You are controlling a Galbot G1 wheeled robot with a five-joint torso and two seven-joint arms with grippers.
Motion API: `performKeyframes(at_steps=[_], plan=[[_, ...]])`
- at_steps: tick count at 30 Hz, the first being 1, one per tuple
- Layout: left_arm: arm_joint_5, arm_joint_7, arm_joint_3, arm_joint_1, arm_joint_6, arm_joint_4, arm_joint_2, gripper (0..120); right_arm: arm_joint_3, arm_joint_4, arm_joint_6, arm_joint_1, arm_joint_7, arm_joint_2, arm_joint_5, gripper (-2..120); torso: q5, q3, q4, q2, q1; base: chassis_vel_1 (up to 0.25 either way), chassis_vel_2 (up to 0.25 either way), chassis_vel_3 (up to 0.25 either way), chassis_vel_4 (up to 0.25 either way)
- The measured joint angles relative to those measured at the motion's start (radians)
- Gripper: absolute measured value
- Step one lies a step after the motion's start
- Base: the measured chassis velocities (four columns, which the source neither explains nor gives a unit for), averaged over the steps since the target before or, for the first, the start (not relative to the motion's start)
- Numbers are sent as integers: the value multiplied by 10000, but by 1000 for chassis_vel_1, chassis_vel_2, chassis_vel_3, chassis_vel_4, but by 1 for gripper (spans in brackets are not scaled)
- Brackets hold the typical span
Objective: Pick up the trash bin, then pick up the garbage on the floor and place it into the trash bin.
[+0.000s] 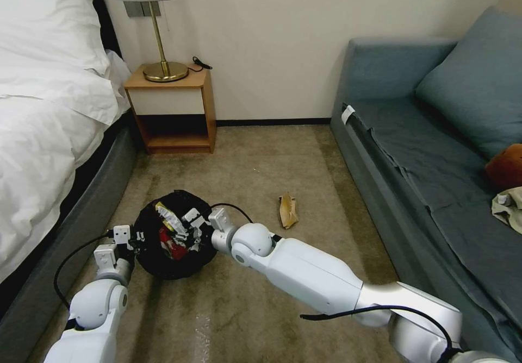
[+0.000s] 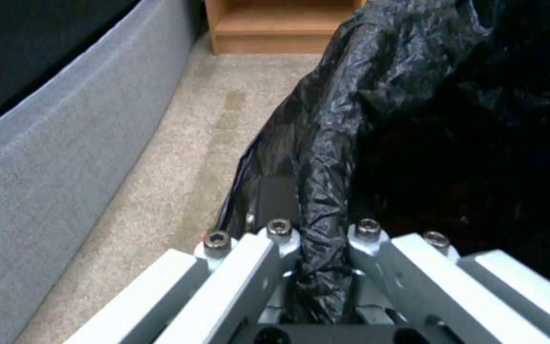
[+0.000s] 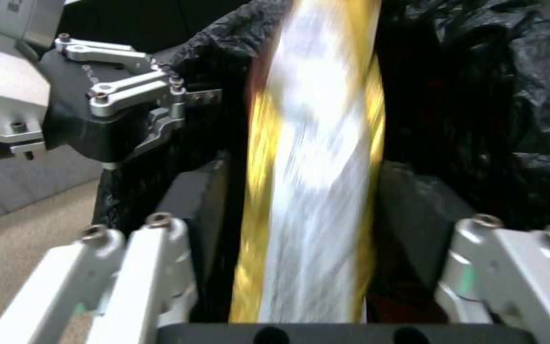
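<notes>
The trash bin (image 1: 173, 268), wrapped in its black bag (image 2: 383, 95), stands on the carpet near the bed. My left gripper (image 1: 133, 238) is shut on its near rim, pinching a fold of bag (image 2: 320, 239). My right gripper (image 1: 193, 224) hovers over the bin's mouth, open. A yellow-and-silver wrapper (image 3: 313, 167) streaks between the fingers (image 3: 205, 200), touching neither, above the black bag (image 3: 511, 95). In the head view the yellow wrapper (image 1: 166, 215) and a red-and-white wrapper (image 1: 166, 242) lie inside the bin. A crumpled brown paper bag (image 1: 287, 210) lies on the carpet to the bin's right.
A white-sheeted bed (image 1: 43, 135) with a grey base runs along the left. A wooden nightstand (image 1: 174, 107) with a brass lamp (image 1: 163, 69) stands at the back wall. A blue sofa (image 1: 435, 151) fills the right. Bare carpet (image 1: 261, 156) lies between.
</notes>
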Motion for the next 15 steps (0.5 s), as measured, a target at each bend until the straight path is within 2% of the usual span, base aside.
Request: performKeyframes(at_steps=[1, 2, 4, 6, 8, 11, 15], plan=[[-1, 0, 0, 10, 5, -17, -1, 1, 17, 0, 4, 2, 5, -18, 0, 65, 0, 0, -1, 0, 0, 0, 0, 0, 0], [-1, 0, 0, 10, 5, -17, -1, 1, 17, 0, 4, 2, 5, -18, 0, 65, 0, 0, -1, 0, 0, 0, 0, 0, 0], [-1, 0, 0, 34, 11, -58, -32, 1, 71, 23, 9, 1, 29, -42, -4, 79, 0, 0, 0, 1, 0, 0, 0, 0, 0], [-1, 0, 0, 46, 11, -74, -49, 1, 100, 58, 9, 2, 58, -49, -6, 82, 0, 0, 0, 0, 0, 0, 0, 0, 0], [11, -4, -4, 81, 11, -102, -96, 1, 180, 156, 18, 40, 130, -68, -19, 93, 0, 0, 0, 0, 0, 0, 0, 0, 0], [17, -10, -43, 124, 12, -129, -130, 1, 315, 192, 177, 53, 336, -102, -15, 99, 0, 0, 2, 0, 0, 0, 0, 0, 0], [7, -16, -108, 152, 11, -157, -140, 1, 534, 199, 236, 16, 567, -125, -16, 100, 0, 0, 1, 0, 0, 0, 0, 0, 0]])
